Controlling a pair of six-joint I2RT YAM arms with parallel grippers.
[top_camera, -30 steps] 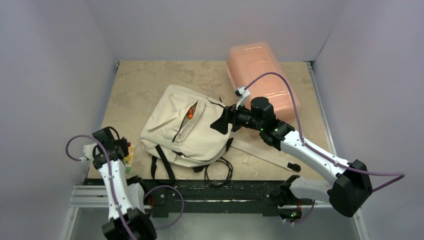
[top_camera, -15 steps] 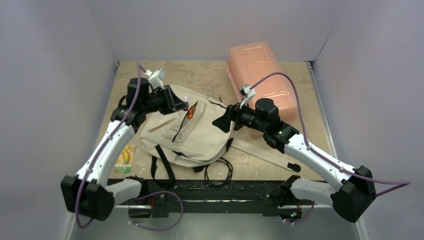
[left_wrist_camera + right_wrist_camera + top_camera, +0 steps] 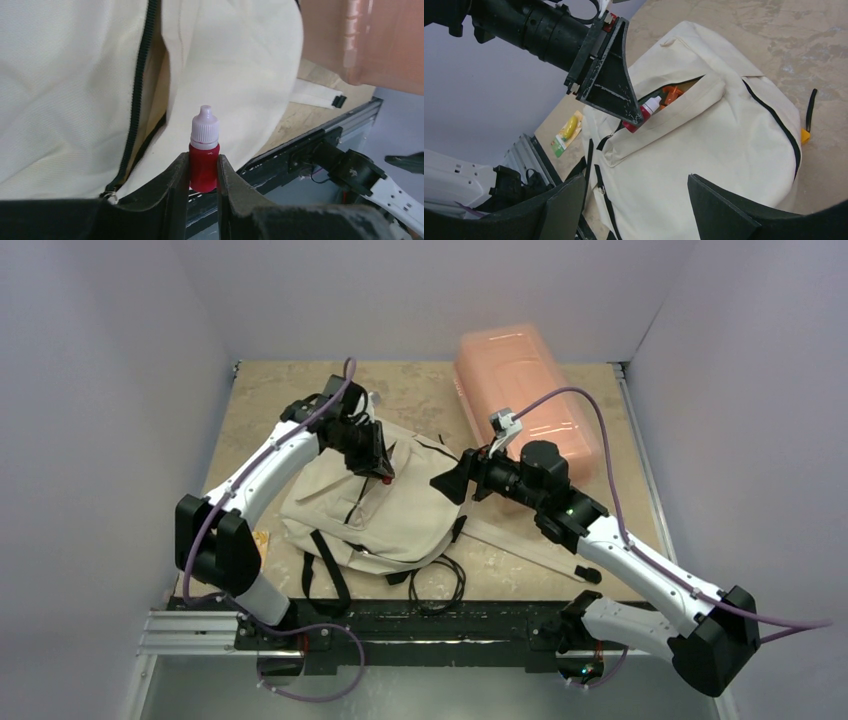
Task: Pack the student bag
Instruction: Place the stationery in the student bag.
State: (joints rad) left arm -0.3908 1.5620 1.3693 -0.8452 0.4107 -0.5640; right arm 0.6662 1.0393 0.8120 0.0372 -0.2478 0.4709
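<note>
The student bag (image 3: 385, 520) is a cream backpack lying flat mid-table, its front pocket unzipped. My left gripper (image 3: 383, 468) is shut on a small red dropper bottle (image 3: 203, 167) with a white cap and holds it at the pocket opening, cap toward the bag (image 3: 75, 75). The right wrist view shows the bottle (image 3: 644, 114) at the pocket's mouth, next to an orange item (image 3: 671, 93) inside. My right gripper (image 3: 447, 480) is open and empty, hovering just off the bag's right side; its jaws stand wide apart over the bag's fabric (image 3: 704, 150).
A translucent pink plastic box (image 3: 520, 390) stands at the back right, behind the right arm. A yellow-green packet (image 3: 565, 131) lies on the table left of the bag. A black cable loop (image 3: 440, 585) and a beige strap (image 3: 520, 545) lie near the front edge.
The left arm swung from the near-left table corner across to the bag, bringing the red bottle to the pocket opening. The right gripper drifted slightly right and stayed open.
</note>
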